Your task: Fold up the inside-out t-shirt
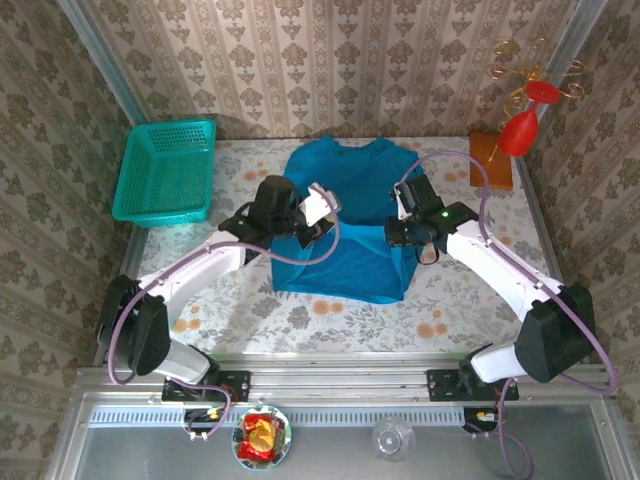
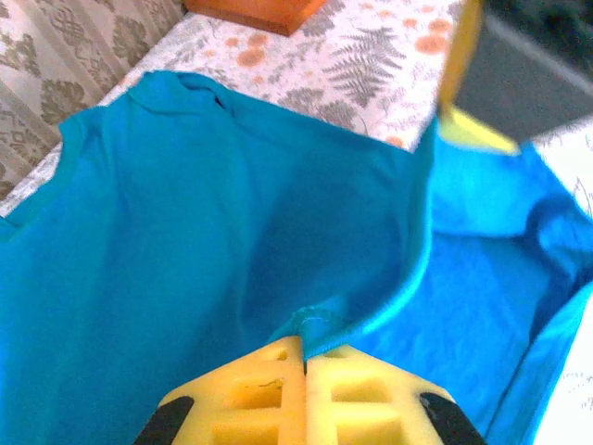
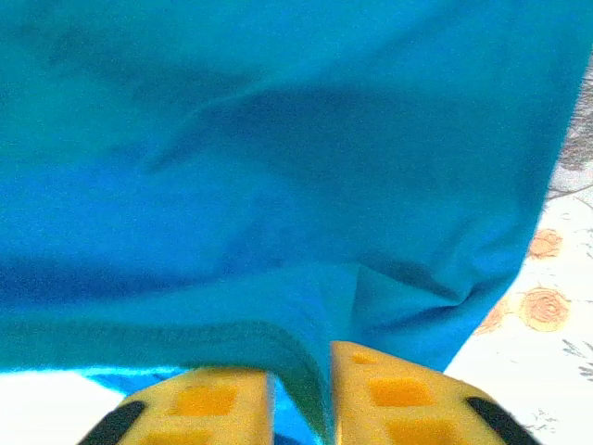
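The inside-out t-shirt (image 1: 345, 185) lies in the middle of the table, plain blue-teal, collar toward the far wall, lower part doubled over. My left gripper (image 1: 310, 232) is over its left side. In the left wrist view that gripper (image 2: 305, 348) is shut on a stitched edge of the t-shirt (image 2: 185, 232), which rises from the jaws in a lifted fold. My right gripper (image 1: 402, 235) is over the shirt's right side. In the right wrist view its fingers (image 3: 301, 375) stand apart, with a fold of the t-shirt (image 3: 278, 167) hanging in the gap.
A teal mesh basket (image 1: 165, 170) stands at the far left. An orange block (image 1: 492, 158) with a red ornament (image 1: 520, 125) stands at the far right. A bowl (image 1: 262, 437) and a glass (image 1: 392, 437) sit below the near rail. Flowered tabletop (image 3: 565, 324) shows beside the shirt.
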